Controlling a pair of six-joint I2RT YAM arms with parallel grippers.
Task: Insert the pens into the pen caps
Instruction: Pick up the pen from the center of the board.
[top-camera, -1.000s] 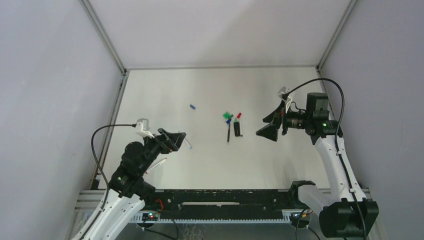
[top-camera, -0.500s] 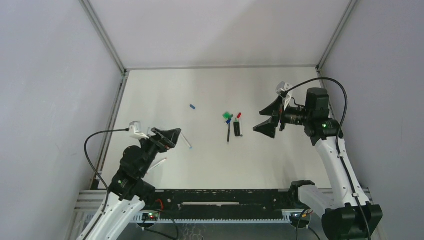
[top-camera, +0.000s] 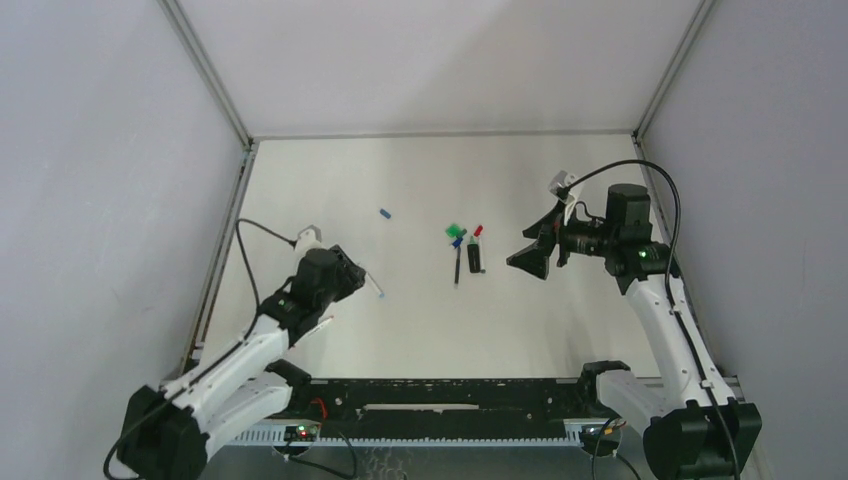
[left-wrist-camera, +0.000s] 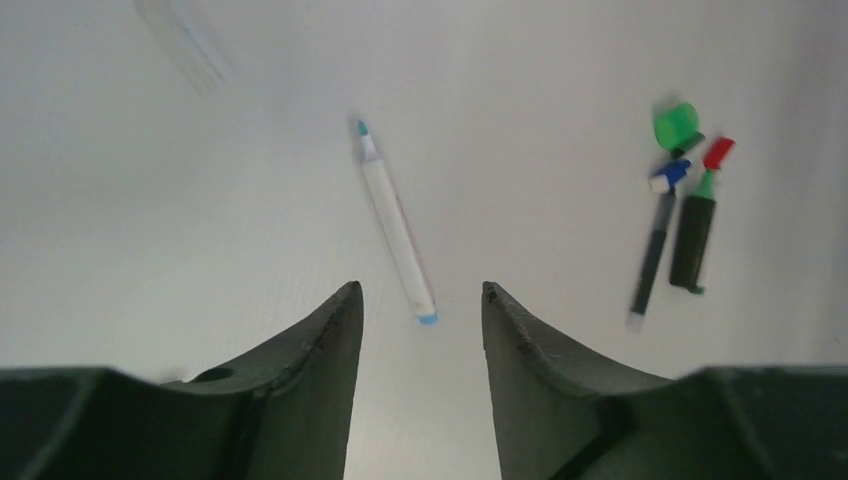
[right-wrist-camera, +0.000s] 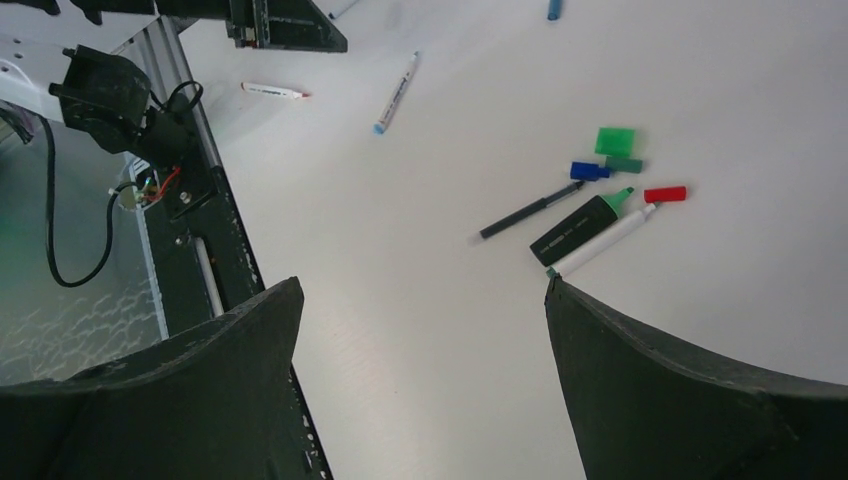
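White tabletop (top-camera: 560, 330): left gripper (left-wrist-camera: 420, 292) hovers over blue-tipped pen (left-wrist-camera: 393, 225), jaws parted and empty, likely to grasp it; right gripper (right-wrist-camera: 420, 285) hangs wide open.

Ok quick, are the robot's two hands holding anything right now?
Left gripper: open, holding nothing.
Right gripper: wide open, holding nothing.
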